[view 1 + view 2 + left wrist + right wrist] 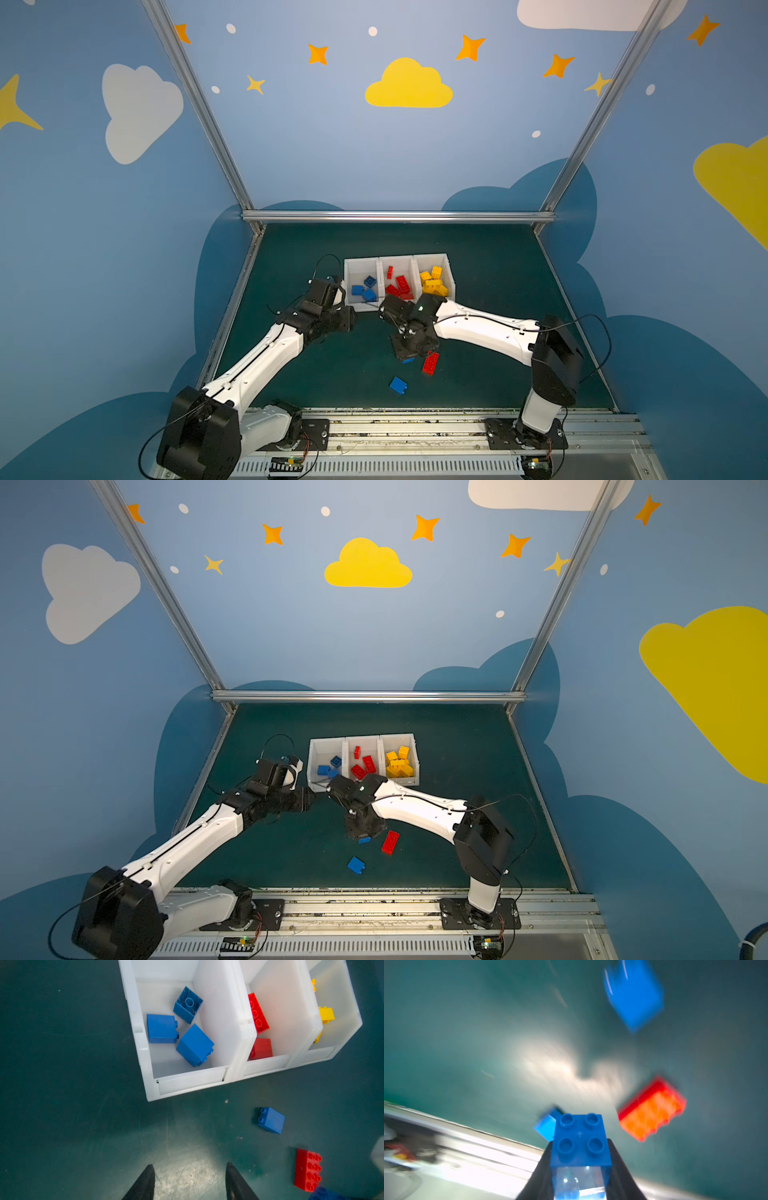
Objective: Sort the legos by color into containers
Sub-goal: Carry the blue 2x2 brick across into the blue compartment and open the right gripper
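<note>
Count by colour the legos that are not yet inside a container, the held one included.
Blue: 3 (blue lego before the containers, blue lego near the front rail, held blue lego in the right gripper)
Red: 1 (red lego)
Yellow: 0
Total: 4

no legible text, no labels, no numbers

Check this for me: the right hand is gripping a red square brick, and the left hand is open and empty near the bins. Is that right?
One thing is off: the brick is blue, not red. The right wrist view shows the right hand closed on a blue square brick. The left hand is indeed open and empty near the bins.
</note>
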`<state>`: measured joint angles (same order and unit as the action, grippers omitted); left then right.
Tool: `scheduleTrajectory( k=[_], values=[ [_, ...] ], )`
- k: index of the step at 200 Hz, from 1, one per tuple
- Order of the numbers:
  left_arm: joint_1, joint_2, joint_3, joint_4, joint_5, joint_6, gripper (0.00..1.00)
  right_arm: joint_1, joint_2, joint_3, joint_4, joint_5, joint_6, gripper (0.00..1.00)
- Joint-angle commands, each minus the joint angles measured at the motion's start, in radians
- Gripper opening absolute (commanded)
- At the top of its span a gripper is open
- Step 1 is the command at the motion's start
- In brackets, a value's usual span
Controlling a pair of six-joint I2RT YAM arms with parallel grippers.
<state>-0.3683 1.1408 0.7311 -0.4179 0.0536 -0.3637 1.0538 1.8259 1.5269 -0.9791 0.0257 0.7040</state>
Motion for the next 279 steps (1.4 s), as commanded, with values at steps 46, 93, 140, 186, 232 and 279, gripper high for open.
scheduleTrajectory(
  k=[46,93,140,186,232,279],
  values=[
    [-0.011,-0.235,-0.112,-0.116,-0.004,-0.106,0.55,-0.145,0.374,0.671,-0.154,-0.005,-0.311,0.27],
    [-0.032,-0.333,-0.183,-0.142,-0.001,-0.156,0.56,-0.177,0.568,0.911,-0.003,0.002,-0.457,0.27],
    [-0.061,-0.351,-0.196,-0.146,-0.011,-0.170,0.56,-0.201,0.594,0.858,0.217,0.022,-0.466,0.35],
    [-0.081,-0.322,-0.193,-0.140,-0.005,-0.170,0.56,-0.219,0.609,0.877,0.214,-0.007,-0.446,0.61],
    [-0.092,-0.325,-0.194,-0.144,-0.015,-0.171,0.56,-0.224,0.575,0.837,0.232,-0.008,-0.442,0.62],
    [-0.106,-0.320,-0.194,-0.142,-0.017,-0.169,0.57,-0.225,0.554,0.815,0.235,-0.017,-0.433,0.62]
  ],
)
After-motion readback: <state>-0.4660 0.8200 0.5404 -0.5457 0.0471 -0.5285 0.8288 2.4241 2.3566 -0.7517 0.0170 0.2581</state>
